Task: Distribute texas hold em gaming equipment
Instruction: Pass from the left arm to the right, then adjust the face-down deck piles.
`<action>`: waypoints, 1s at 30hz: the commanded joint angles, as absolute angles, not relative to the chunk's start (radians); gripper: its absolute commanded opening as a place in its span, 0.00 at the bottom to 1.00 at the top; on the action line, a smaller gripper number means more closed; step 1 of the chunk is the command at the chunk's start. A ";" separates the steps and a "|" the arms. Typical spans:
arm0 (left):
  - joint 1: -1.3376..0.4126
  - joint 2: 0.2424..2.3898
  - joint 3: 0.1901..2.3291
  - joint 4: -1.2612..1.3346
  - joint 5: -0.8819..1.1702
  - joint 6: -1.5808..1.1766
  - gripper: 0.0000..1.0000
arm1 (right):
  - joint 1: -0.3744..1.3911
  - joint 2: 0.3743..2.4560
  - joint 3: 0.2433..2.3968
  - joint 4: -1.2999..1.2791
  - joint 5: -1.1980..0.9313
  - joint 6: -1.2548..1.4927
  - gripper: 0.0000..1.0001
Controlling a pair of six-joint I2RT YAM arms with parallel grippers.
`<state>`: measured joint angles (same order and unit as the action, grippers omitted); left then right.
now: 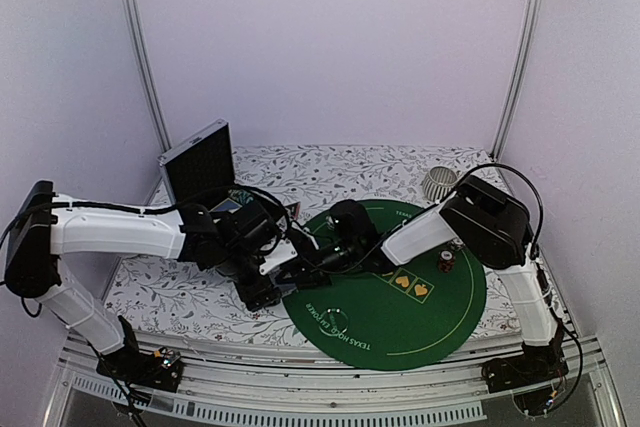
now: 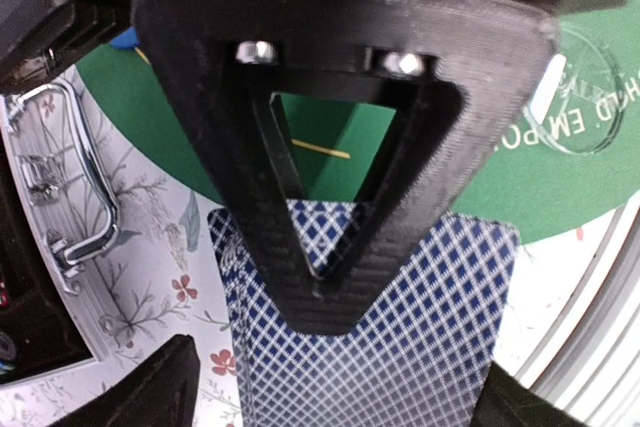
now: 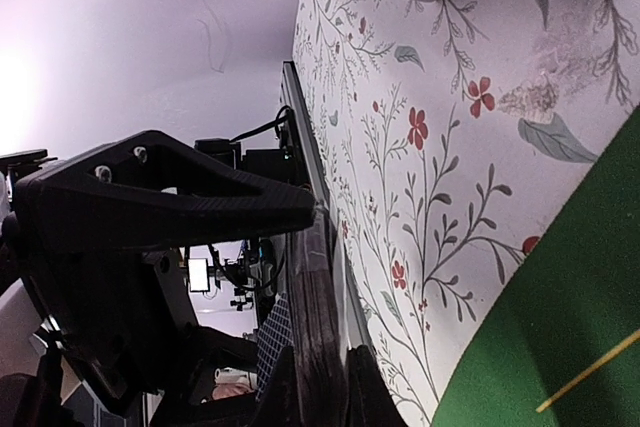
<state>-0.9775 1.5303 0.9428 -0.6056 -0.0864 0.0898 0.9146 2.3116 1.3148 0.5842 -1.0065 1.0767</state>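
A handover of the cards (image 2: 420, 347) between the two arms is judged to be the step in hand. The cards are being held in the air at the left edge of the green mat (image 1: 420, 327), partly over the floral surface (image 1: 180, 287), with their blue lattice backs turned toward the left wrist camera.

The right end effector (image 1: 308, 269) is being kept clenched on the cards: in the left wrist view one of its triangular fingers is lying flat against the top card, and in the right wrist view the cards (image 3: 312, 307) are being seen edge-on in its grip. The left end effector (image 2: 335, 402) is released. Its fingers (image 2: 150, 392) are being held wide apart at either side of the cards, and no contact with them is being shown.

Distribution is judged to be at an early stage. One small stack of chips (image 1: 445, 262) is lying on the right part of the mat, and the open case (image 1: 198, 162) is standing at the far left.

For the next move, the left arm is probably to be drawn back leftward without its fingers brushing the card edges. The cards are then to be carried by the right arm over the mat. Care is being called for, since loosely clamped cards could fan out or slip.
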 commanded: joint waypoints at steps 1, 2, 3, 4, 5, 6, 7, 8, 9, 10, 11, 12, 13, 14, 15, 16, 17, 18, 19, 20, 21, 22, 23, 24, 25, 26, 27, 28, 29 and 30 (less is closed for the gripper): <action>-0.988 1.487 0.933 -0.554 -0.076 0.100 0.87 | 0.892 2.233 1.279 0.618 -1.022 1.055 0.02; -0.987 1.477 0.932 -0.546 -0.073 0.101 0.89 | 0.886 2.226 1.269 0.618 -1.022 1.051 0.02; -0.985 1.460 0.928 -0.535 -0.069 0.105 0.89 | 0.881 2.214 1.261 0.620 -1.020 1.047 0.02; -0.985 1.442 0.924 -0.517 -0.058 0.109 0.90 | 0.874 2.201 1.252 0.621 -1.018 1.043 0.02; -0.983 1.413 0.916 -0.494 -0.040 0.115 0.91 | 0.870 2.180 1.244 0.620 -1.018 1.035 0.02; -0.980 1.383 0.902 -0.466 -0.019 0.124 0.91 | 0.866 2.165 1.235 0.620 -1.017 1.028 0.02; -0.979 1.351 0.890 -0.422 0.002 0.132 0.92 | 0.860 2.145 1.225 0.620 -1.015 1.024 0.02; -0.978 1.315 0.878 -0.388 0.020 0.139 0.93 | 0.855 2.126 1.218 0.620 -1.013 1.016 0.02; -0.978 1.282 0.866 -0.354 0.038 0.146 0.94 | 0.850 2.104 1.204 0.618 -1.012 1.011 0.02; -0.978 1.248 0.854 -0.322 0.049 0.153 0.96 | 0.844 2.082 1.182 0.617 -1.010 1.006 0.02; -0.976 1.221 0.843 -0.296 0.061 0.160 0.98 | 0.839 2.062 1.169 0.616 -1.008 0.999 0.02; -0.977 1.190 0.835 -0.276 0.075 0.169 0.98 | 0.834 2.040 1.159 0.614 -1.008 0.996 0.02; -0.977 1.164 0.829 -0.263 0.094 0.180 0.98 | 0.831 2.020 1.148 0.613 -1.007 0.993 0.02; -0.977 1.141 0.824 -0.255 0.107 0.191 0.98 | 0.827 1.998 1.139 0.610 -1.006 0.990 0.02; -0.976 1.116 0.820 -0.250 0.114 0.201 0.98 | 0.825 1.977 1.132 0.601 -1.004 0.983 0.02; -0.977 1.097 0.814 -0.244 0.118 0.212 0.98 | 0.823 1.958 1.128 0.588 -1.001 0.977 0.02; -0.975 1.068 0.808 -0.236 0.118 0.226 0.98 | 0.823 1.936 1.126 0.569 -0.998 0.966 0.02; -0.975 1.047 0.797 -0.220 0.118 0.238 0.98 | 0.821 1.918 1.125 0.550 -0.991 0.949 0.02; -0.975 1.027 0.779 -0.202 0.114 0.253 0.98 | 0.822 1.890 1.124 0.531 -0.982 0.937 0.02; -0.973 1.008 0.762 -0.175 0.112 0.264 0.98 | 0.822 1.870 1.123 0.510 -0.974 0.924 0.02; -0.973 0.991 0.744 -0.141 0.112 0.275 0.98 | 0.821 1.851 1.121 0.496 -0.966 0.908 0.02; -0.974 0.977 0.729 -0.112 0.109 0.283 0.98 | 0.822 1.831 1.120 0.478 -0.954 0.900 0.02; -0.973 0.967 0.715 -0.085 0.104 0.290 0.98 | 0.822 1.813 1.120 0.460 -0.942 0.889 0.02; -0.973 0.960 0.704 -0.065 0.096 0.300 0.98 | 0.821 1.797 1.120 0.444 -0.936 0.879 0.02; -0.972 0.960 0.700 -0.055 0.084 0.309 0.98 | 0.822 1.784 1.120 0.431 -0.931 0.871 0.02; -0.972 0.963 0.700 -0.051 0.073 0.320 0.98 | 0.823 1.772 1.120 0.423 -0.926 0.867 0.02; -0.972 0.970 0.704 -0.050 0.061 0.331 0.98 | 0.823 1.763 1.120 0.412 -0.922 0.862 0.02; -0.972 0.977 0.710 -0.054 0.056 0.344 0.98 | 0.824 1.755 1.122 0.400 -0.917 0.859 0.02; -0.972 0.988 0.718 -0.056 0.055 0.358 0.98 | 0.826 1.748 1.127 0.388 -0.912 0.851 0.02; -0.972 1.002 0.727 -0.060 0.045 0.370 0.98 | 0.832 1.745 1.134 0.375 -0.911 0.844 0.02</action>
